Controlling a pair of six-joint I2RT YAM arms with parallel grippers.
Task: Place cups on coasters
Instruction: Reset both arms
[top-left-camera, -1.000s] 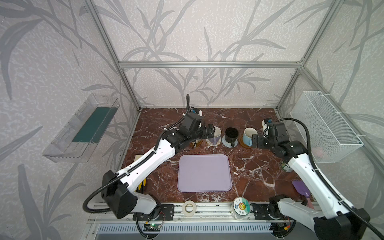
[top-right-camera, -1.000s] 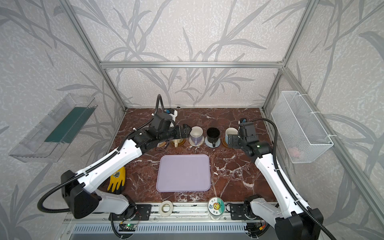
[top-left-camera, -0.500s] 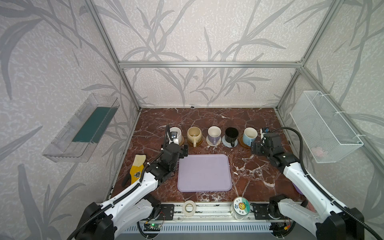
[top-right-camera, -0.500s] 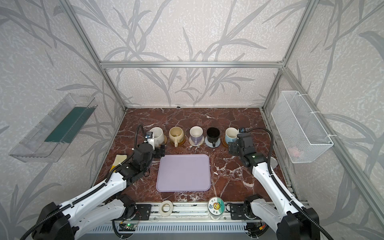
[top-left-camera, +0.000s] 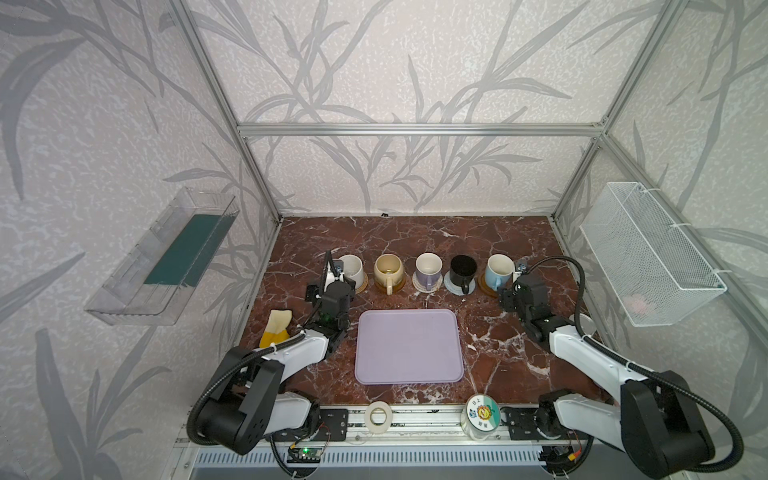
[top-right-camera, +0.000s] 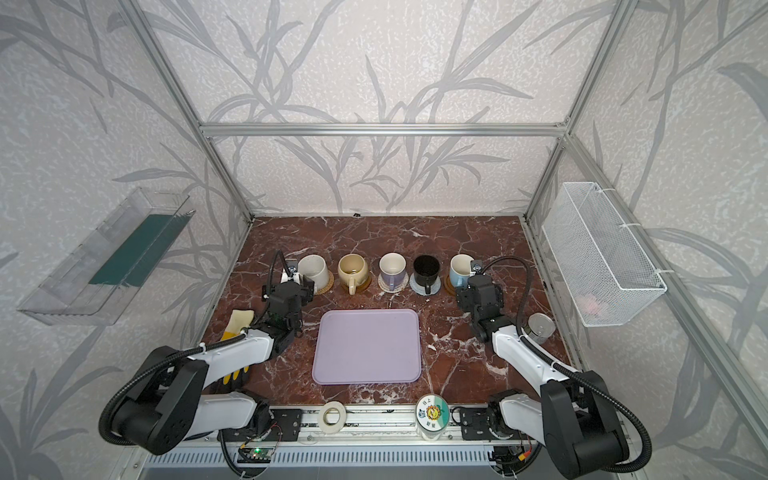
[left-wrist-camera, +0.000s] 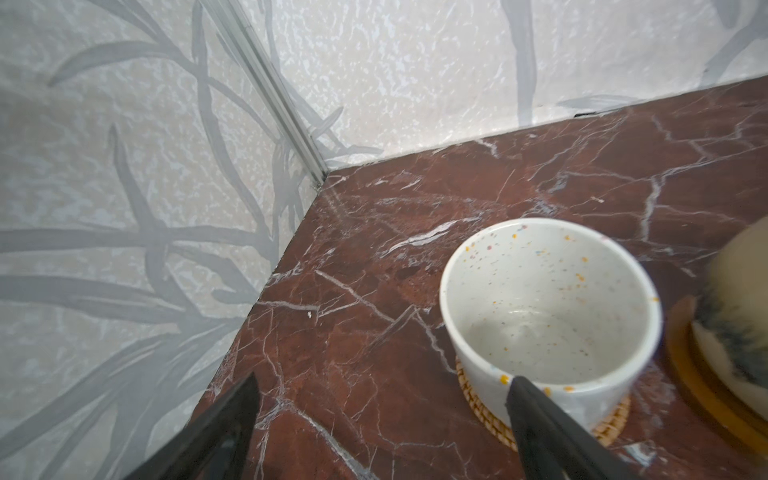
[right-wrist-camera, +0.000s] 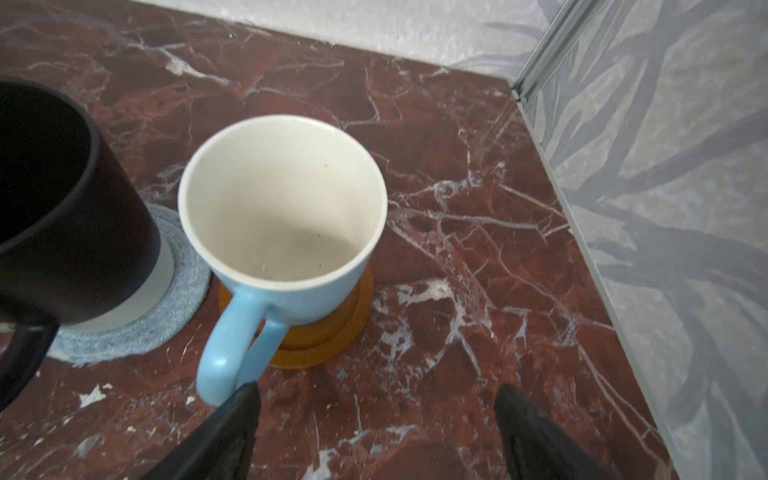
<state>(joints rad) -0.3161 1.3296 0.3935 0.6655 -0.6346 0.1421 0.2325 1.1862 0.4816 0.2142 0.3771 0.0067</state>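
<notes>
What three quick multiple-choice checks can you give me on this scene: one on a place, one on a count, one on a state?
1. The black mug stands on:
A. the grey-blue coaster
B. the tray
C. the bare table

2. Mugs in the row:
A. three
B. five
C. seven

3. The left end effector is:
A. shut on a mug
B. shut on nothing
C. open

Key:
1. A, the woven disc shows all round the mug's base.
2. B, five stand side by side in both top views.
3. C, its fingers stand wide apart in the left wrist view, with nothing between them.
</notes>
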